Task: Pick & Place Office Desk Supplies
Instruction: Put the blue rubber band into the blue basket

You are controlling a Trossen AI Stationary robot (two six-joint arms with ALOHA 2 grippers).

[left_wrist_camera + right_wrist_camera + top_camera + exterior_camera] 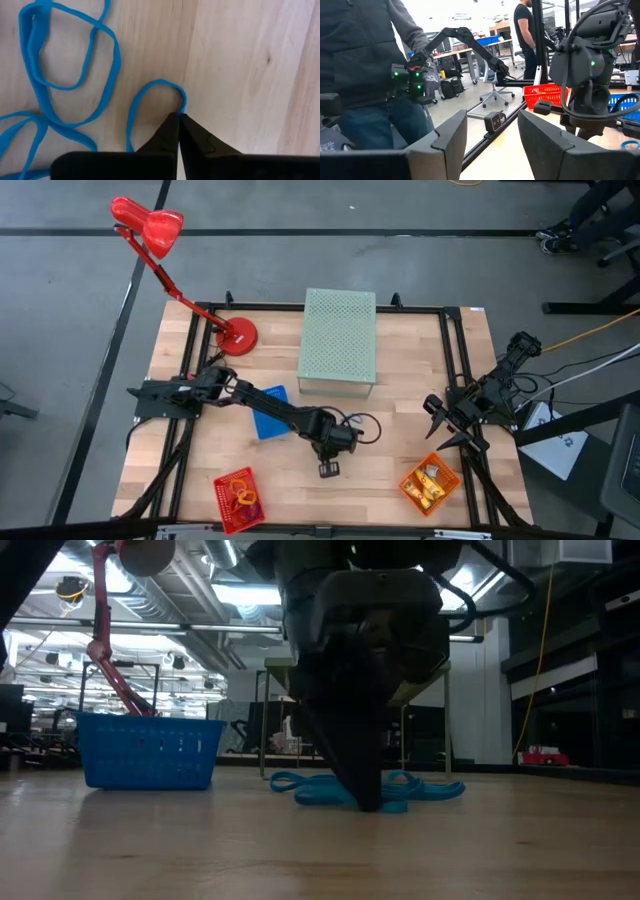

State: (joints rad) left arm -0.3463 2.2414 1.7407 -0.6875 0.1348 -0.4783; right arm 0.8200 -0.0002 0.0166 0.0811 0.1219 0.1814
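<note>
Several blue rubber bands (pixel 75 80) lie tangled on the wooden table, seen in the low view as a flat heap (pixel 420 790). My left gripper (pixel 178 119) stands over them near the table's middle (pixel 328 467), pointing down (pixel 366 802), shut on one band's loop. My right gripper (pixel 490 135) hangs open above the table's right side (pixel 445 420), touching nothing. The red basket (pixel 240 498) holds coloured loops and the orange basket (pixel 430 485) holds yellow-orange pieces. My left gripper pinches the rounded end of one blue band's loop (pixel 183 102) between its two fingertips, only at their free ends. The fingers come from above, pointing down. The band lies slack on the table together with the others.
A blue mesh basket (pixel 268 412) stands under my left arm, left of the bands (pixel 150 750). The pale green perforated box (pixel 338 335) sits at the far middle, a red desk lamp (pixel 237 335) far left. A person (pixel 365 65) stands beyond the table's right edge.
</note>
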